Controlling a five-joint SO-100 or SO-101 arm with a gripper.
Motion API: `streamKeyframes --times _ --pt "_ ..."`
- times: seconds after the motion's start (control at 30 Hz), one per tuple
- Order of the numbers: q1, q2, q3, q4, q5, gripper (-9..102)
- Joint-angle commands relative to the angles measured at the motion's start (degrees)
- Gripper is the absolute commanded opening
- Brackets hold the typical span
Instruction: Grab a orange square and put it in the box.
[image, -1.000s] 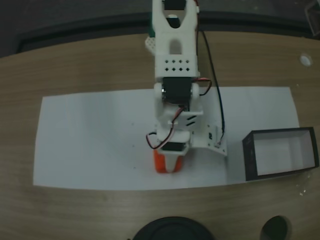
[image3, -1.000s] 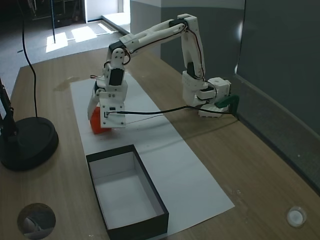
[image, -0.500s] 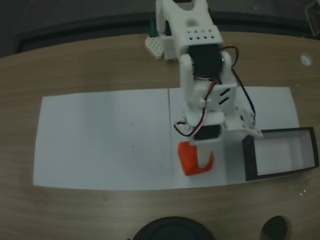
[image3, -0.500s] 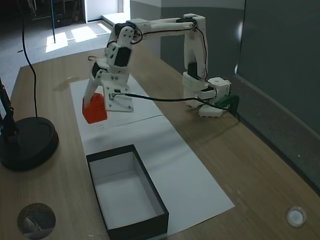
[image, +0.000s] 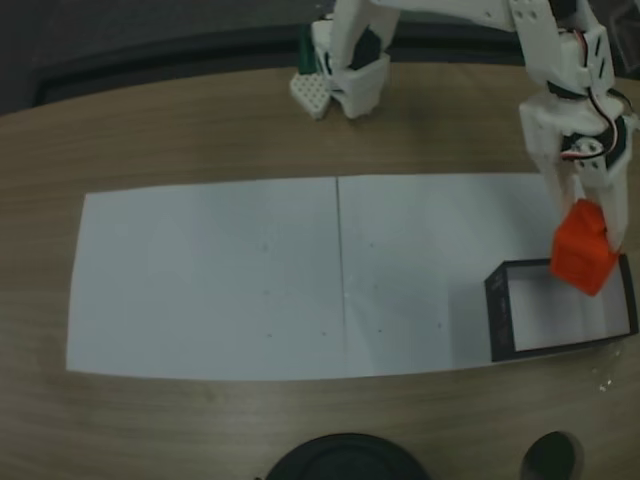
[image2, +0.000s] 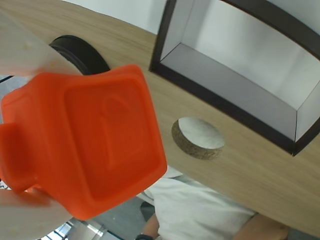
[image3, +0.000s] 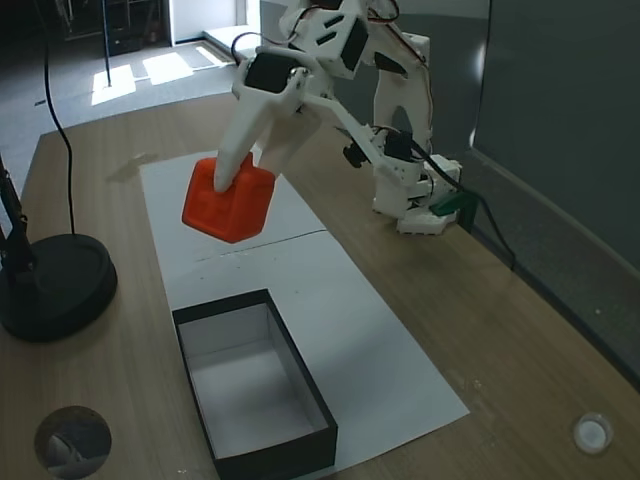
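Fingers (image3: 235, 175) were clamped on the orange square (image3: 229, 204), held up off the bench (image3: 520, 330). Grab looked done; dropping it into the box (image3: 300, 375) was what's left.

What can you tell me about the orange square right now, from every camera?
The orange square is a bright, glossy, plastic-looking cube with rounded corners. One face carries a recessed panel with a raised bump, plain in the wrist view. The gripper has its jaws shut on it, carrying it tilted in the air, clear of the table. In a fixed view it overlaps the box's far edge.
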Motion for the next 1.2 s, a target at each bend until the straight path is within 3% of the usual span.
streamKeyframes --times 0.0,0.37,0.83,1.07,1.17 --pt "-0.3 -3.0 -7.5 -1.9 0.2 9" --pt "-3.0 -19.5 -16.5 0.0 7.3 9" --pt "-6.3 -20.6 -16.5 1.8 8.0 10" --pt "-5.3 -20.1 -16.6 2.4 7.7 31" --pt "-4.1 -19.8 -16.7 2.4 7.6 33"
